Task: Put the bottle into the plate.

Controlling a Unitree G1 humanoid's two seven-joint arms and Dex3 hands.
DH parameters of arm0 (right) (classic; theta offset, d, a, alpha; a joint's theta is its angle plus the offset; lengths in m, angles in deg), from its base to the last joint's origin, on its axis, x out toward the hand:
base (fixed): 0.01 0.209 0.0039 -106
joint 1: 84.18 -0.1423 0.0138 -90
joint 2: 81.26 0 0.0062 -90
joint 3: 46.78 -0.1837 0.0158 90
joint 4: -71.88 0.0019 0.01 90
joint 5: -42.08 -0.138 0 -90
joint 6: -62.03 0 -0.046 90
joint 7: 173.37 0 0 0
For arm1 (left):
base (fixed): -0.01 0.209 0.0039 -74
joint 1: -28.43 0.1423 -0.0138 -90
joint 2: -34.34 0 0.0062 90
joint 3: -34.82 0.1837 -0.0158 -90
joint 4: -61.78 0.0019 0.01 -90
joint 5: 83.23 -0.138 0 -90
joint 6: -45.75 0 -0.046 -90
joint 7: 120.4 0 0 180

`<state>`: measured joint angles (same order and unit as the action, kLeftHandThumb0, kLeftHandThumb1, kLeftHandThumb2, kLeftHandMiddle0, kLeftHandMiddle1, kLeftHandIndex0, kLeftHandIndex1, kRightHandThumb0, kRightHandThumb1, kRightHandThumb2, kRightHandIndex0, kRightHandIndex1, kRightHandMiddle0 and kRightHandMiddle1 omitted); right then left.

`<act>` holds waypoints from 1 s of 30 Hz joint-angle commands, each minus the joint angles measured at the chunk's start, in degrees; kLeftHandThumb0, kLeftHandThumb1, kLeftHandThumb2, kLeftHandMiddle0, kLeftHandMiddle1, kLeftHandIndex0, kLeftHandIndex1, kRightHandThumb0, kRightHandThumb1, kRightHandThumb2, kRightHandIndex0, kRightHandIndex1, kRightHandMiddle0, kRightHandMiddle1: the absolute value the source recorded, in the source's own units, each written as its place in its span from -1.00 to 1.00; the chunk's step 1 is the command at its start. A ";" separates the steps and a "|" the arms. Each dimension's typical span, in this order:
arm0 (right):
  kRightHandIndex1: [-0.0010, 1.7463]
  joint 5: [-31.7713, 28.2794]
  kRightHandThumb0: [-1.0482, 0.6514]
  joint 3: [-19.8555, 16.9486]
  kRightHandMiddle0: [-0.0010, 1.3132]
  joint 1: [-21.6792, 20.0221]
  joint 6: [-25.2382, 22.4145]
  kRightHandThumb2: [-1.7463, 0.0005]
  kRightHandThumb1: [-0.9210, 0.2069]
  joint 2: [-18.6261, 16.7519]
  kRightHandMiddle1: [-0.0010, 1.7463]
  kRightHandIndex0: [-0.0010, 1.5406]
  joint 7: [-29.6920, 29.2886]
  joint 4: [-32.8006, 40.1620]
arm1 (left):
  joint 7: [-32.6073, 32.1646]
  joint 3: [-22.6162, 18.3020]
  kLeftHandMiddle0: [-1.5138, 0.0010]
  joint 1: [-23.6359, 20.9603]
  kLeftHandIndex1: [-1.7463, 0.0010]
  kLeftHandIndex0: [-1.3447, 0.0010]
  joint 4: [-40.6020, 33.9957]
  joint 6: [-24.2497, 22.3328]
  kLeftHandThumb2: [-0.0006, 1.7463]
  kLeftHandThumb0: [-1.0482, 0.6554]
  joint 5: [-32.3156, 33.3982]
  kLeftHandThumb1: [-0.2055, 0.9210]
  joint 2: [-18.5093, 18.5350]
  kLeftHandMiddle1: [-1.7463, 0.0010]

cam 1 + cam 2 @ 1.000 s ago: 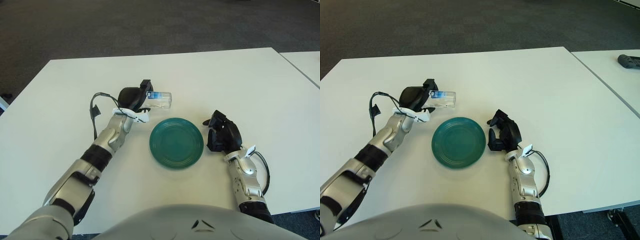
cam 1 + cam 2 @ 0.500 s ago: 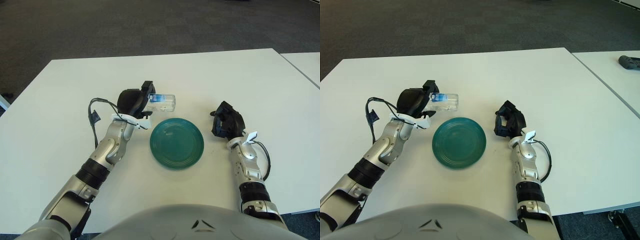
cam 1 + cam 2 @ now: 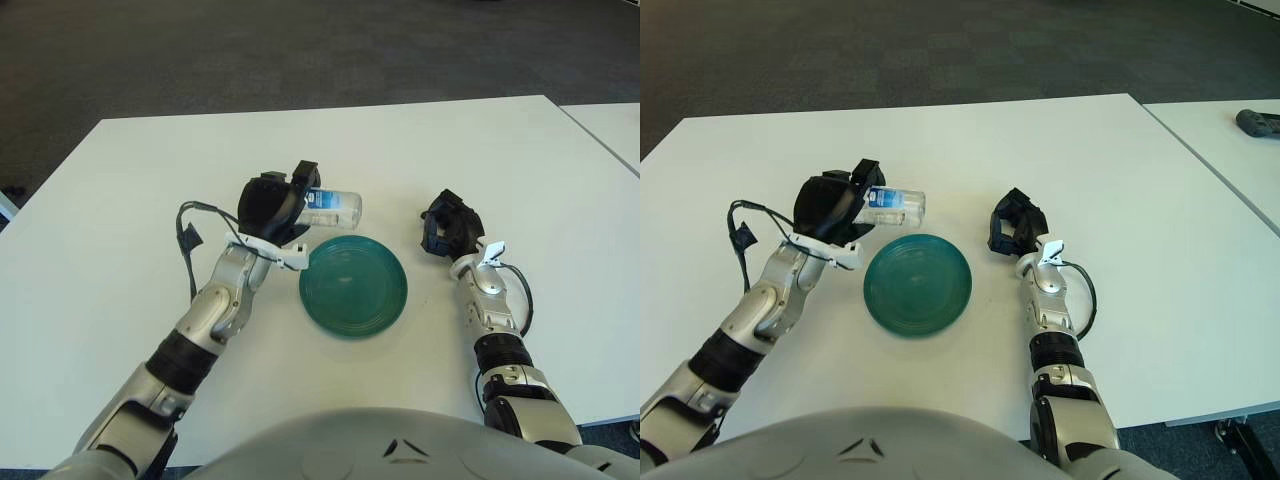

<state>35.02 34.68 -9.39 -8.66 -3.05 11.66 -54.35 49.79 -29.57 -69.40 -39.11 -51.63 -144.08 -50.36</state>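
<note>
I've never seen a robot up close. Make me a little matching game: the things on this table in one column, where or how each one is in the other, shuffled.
1. bottle
2. plate
3. left hand
4. right hand

a. green, nothing in it
b. to the right of the plate, holding nothing
c. held on its side, beyond the plate's far-left rim
d. wrapped around the bottle

Pairs: 1-c, 2-a, 3-d, 4-b

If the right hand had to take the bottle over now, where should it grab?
Probably the clear base end of the bottle, approached from the right: it lies sideways above the plate's far rim, the left hand covering its cap end. The right hand shows right of the plate.
</note>
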 commanded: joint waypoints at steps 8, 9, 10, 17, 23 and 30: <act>1.00 2.16 -0.29 -0.21 -0.19 -4.84 -1.43 -0.35 -0.11 1.00 1.00 0.43 -2.13 -13.56 | 2.24 3.48 -0.57 2.47 -1.00 -0.05 -3.99 2.20 0.67 -0.38 -5.98 -0.29 -1.07 -1.00; 1.00 2.34 -0.29 -0.12 -0.19 -5.43 -1.13 -0.35 -0.11 1.00 1.00 0.43 -2.13 -14.74 | 2.34 4.00 -0.57 2.81 -1.00 -0.06 -4.60 2.52 0.68 -0.38 -6.47 -0.30 -1.33 -1.00; 1.00 2.47 -0.29 -0.07 -0.19 -5.88 -0.79 -0.35 -0.12 1.01 1.00 0.44 -2.14 -15.67 | 2.46 4.29 -0.57 3.07 -1.00 -0.06 -5.05 2.74 0.69 -0.38 -6.84 -0.31 -1.55 -1.00; 1.00 3.70 -0.28 0.57 -0.23 -8.46 1.62 -0.31 -0.17 0.90 1.00 0.46 -3.10 -20.54 | 3.33 6.52 -0.58 8.56 -1.00 -0.09 -10.91 4.71 0.71 -0.39 -8.36 -0.34 -2.15 -1.00; 1.00 4.37 -0.28 0.52 -0.24 -10.72 2.41 -0.29 -0.19 1.19 1.00 0.46 -4.15 -23.26 | 3.34 5.82 -0.57 10.57 -1.00 -0.09 -10.71 7.46 0.71 -0.39 -8.53 -0.34 -0.93 -1.00; 1.00 4.21 -0.28 0.09 -0.24 -12.37 3.58 -0.29 -0.19 1.27 1.00 0.44 -4.93 -24.48 | 2.53 6.04 -0.55 11.20 -1.00 -0.09 -6.14 7.87 0.71 -0.39 -8.85 -0.34 -1.69 -1.00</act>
<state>38.94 34.83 -22.75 -3.34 -1.52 7.16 -76.35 53.24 -22.88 -58.08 -47.52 -43.34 -152.39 -51.56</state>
